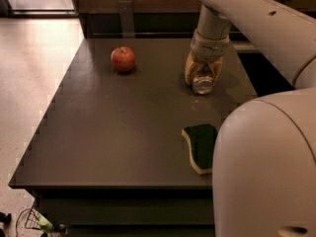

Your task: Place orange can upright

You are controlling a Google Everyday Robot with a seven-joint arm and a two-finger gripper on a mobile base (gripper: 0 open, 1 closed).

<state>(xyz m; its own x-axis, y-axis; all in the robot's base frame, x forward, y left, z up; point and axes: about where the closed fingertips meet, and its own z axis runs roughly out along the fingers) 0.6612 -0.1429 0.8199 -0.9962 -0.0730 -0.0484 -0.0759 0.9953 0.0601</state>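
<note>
Around one orange can (202, 85) — one hand (203, 77)

The gripper (202, 79) hangs fingers-down at the end of the arm (261, 26); its two tan fingers (189, 71) stand one on either side of the orange can (202, 85), pressed against it, and the can's silver end shows just below and between them. Directly above the gripper sits the pale banded wrist (209, 42), close to vertical; above the wrist the arm bends and sweeps off to the right of the gripper as a thick white link. Nearer the camera than the gripper, down and to its right, bulks the robot's rounded white body (269, 167) — well apart from the fingers.
</note>
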